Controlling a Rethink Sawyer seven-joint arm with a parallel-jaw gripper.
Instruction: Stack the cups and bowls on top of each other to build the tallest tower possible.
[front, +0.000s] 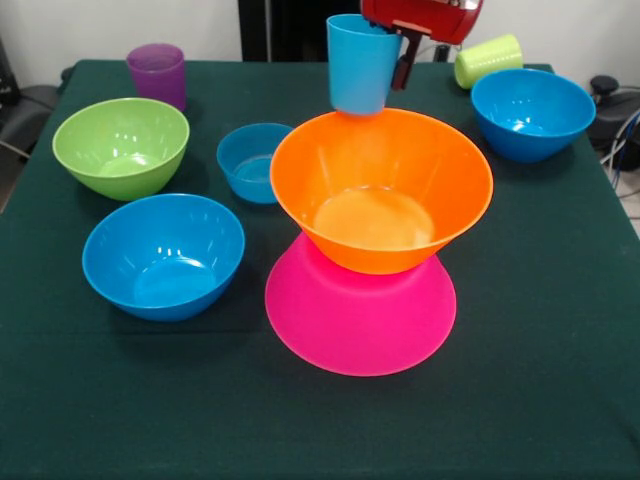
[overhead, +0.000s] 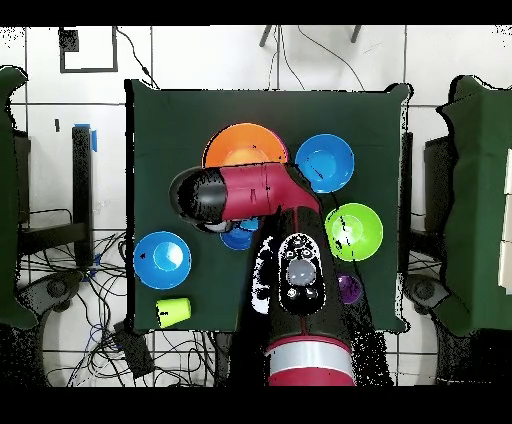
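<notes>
The gripper (front: 398, 62) hangs at the 12 o'clock edge of the front view, its fingers (front: 404, 60) clamped on the rim of the light blue cup (front: 360, 65), held upright just above the far rim of the orange bowl (front: 381, 190). That bowl sits open side up on the overturned pink bowl (front: 360, 315) at the middle of the tabletop (front: 540, 400). The purple cup (front: 157, 73) stands at 11 o'clock and the yellow-green cup (front: 488, 59) lies tipped at 1 o'clock.
</notes>
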